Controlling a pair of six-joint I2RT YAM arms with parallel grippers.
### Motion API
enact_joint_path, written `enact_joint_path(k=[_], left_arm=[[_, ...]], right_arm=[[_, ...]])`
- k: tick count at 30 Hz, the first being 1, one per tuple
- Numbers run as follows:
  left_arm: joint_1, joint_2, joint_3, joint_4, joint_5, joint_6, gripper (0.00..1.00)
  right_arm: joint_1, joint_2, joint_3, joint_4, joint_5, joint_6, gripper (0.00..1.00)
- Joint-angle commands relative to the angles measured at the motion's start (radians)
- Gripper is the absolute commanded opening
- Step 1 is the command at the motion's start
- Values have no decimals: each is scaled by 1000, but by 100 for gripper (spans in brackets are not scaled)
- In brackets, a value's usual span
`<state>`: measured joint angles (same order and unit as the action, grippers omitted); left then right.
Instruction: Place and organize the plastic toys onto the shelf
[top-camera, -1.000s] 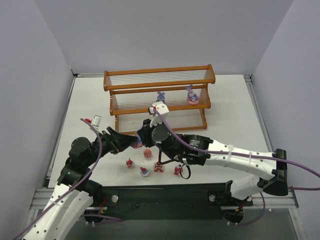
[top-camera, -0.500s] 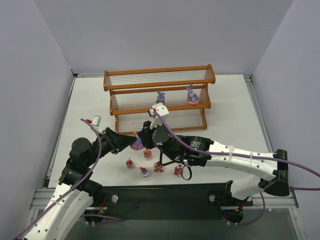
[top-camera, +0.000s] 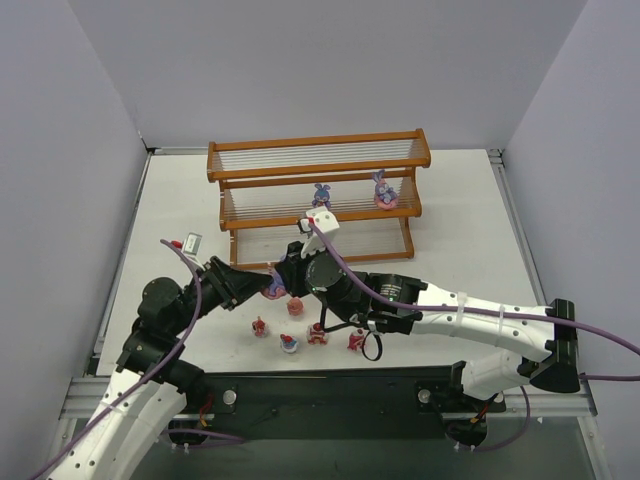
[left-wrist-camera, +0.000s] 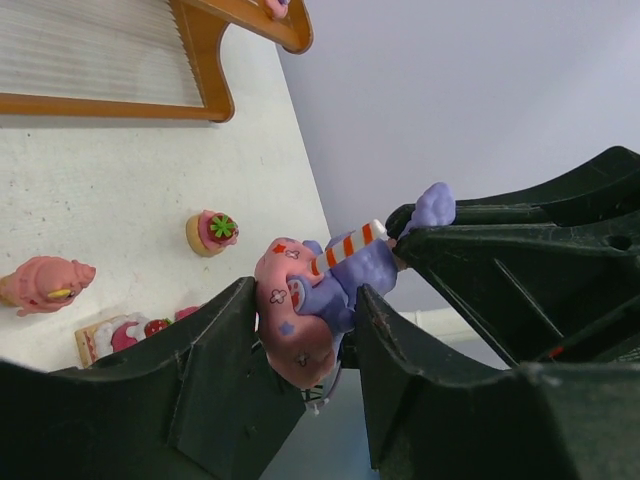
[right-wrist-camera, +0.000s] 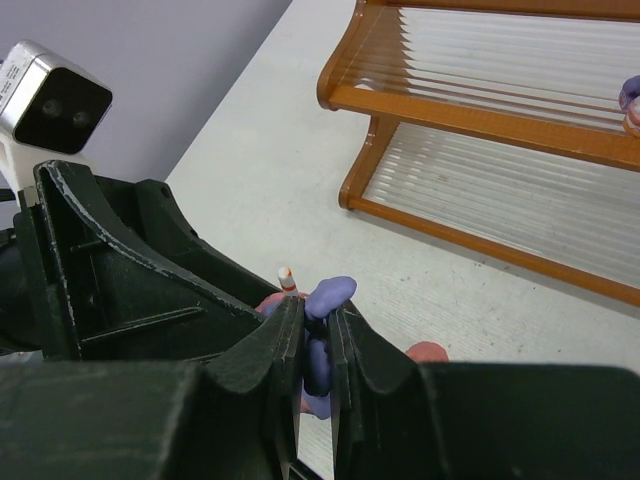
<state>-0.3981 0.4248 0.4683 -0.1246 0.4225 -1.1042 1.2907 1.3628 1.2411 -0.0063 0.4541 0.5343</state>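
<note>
A purple bunny (left-wrist-camera: 310, 300) with a pink base hangs above the table between both grippers. My left gripper (left-wrist-camera: 305, 297) has its jaws closing around the pink base and the purple body. My right gripper (right-wrist-camera: 315, 312) is shut on the bunny's ears (right-wrist-camera: 332, 292). From above, the two grippers meet at the bunny (top-camera: 273, 289) in front of the shelf (top-camera: 318, 152). Two more purple bunnies (top-camera: 322, 194) (top-camera: 383, 190) stand on the shelf's middle tier. Several small pink and red toys (top-camera: 295, 306) (top-camera: 290, 344) (top-camera: 356, 341) lie on the table below the right arm.
The shelf's wooden foot (left-wrist-camera: 205, 60) stands just beyond the grippers. A cupcake (left-wrist-camera: 211, 230), a pink figurine (left-wrist-camera: 40, 283) and a little cake (left-wrist-camera: 120, 335) sit on the white table near the left gripper. Grey walls close in both sides.
My left gripper, wide open a second ago, is closing around the bunny's base. The right gripper has kept its hold, and both arms have hardly moved.
</note>
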Motion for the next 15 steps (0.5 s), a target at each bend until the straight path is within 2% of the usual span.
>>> enact_joint_path(k=[1, 4, 5, 6, 9, 10, 15], left_arm=[[-2, -12, -3, 36, 21, -14, 47], [-2, -9, -5, 36, 22, -14, 32], [-4, -9, -5, 36, 24, -14, 22], [-2, -8, -2, 36, 24, -16, 17], [-2, -3, 13, 28, 33, -16, 3], [-2, -1, 16, 19, 35, -17, 0], [-2, -1, 50, -3, 45, -17, 0]], right_arm=[[5, -41, 11, 62, 34, 0, 0], [5, -37, 15, 58, 24, 0, 0], [5, -37, 14, 55, 18, 0, 0], [5, -39, 14, 54, 14, -2, 0], [5, -45, 4, 55, -3, -8, 6], [5, -50, 1, 58, -3, -8, 9], [5, -56, 0, 60, -20, -19, 13]])
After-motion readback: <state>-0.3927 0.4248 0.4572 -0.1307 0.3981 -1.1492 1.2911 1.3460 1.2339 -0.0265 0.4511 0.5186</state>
